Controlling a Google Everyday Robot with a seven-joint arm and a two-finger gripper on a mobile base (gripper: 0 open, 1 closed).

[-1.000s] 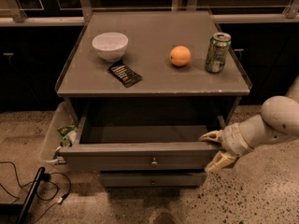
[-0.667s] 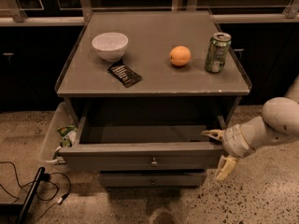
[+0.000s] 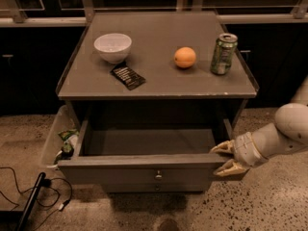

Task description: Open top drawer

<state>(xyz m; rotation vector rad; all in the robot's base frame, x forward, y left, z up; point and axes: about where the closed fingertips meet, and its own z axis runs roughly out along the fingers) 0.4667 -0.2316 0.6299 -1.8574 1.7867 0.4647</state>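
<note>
since the earlier frame the gripper (image 3: 227, 158) has dropped slightly and its fingers have drawn nearer together. they are closing at the right front corner of the top drawer (image 3: 144, 168). the drawer stands pulled out below the cabinet top (image 3: 192, 83). on that top: white bowl (image 3: 112, 47), black packet (image 3: 128, 76), orange (image 3: 185, 57), green can (image 3: 223, 54). lettering on the can and packet is unreadable.

Speckled floor (image 3: 274, 206), dark cabinets (image 3: 33, 73), dim
</note>
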